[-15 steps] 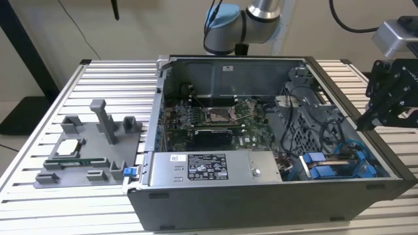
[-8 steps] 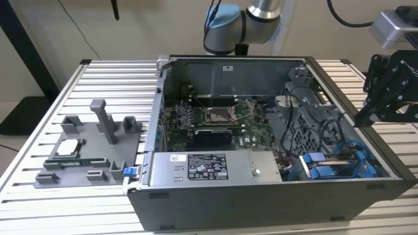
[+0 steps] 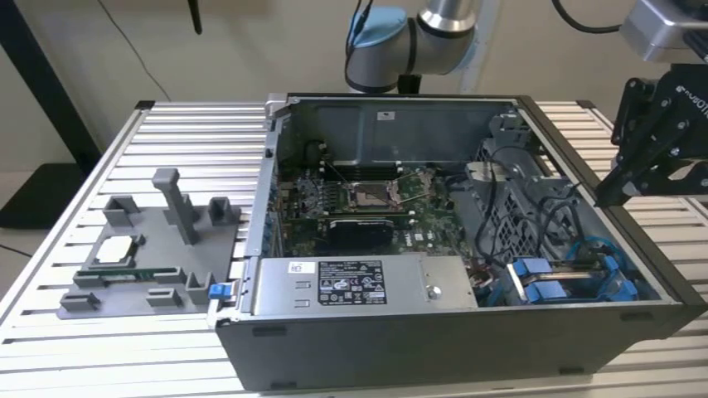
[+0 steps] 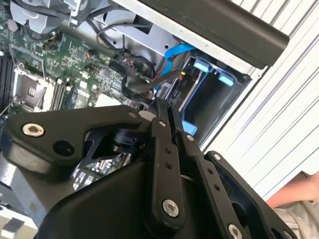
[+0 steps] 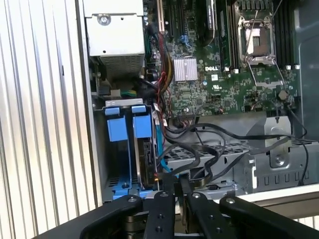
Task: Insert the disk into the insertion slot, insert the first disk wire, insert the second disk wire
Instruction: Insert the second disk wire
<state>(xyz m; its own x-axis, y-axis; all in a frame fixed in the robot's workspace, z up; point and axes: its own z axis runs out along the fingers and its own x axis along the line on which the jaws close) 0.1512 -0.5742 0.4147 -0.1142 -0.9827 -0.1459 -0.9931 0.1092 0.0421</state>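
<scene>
One disk (image 5: 146, 157) sits in the slot (image 5: 119, 102) already, we think, so the wires come now. Our gripper (image 5: 178, 180) hangs near the black wires (image 5: 199, 159), fingers (image 5: 171, 193) together, holding nothing we can see. It must open to grab one.

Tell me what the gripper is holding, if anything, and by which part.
Nothing, as far as it shows: the gripper is shut with nothing between its fingertips, near the black cables.
</scene>
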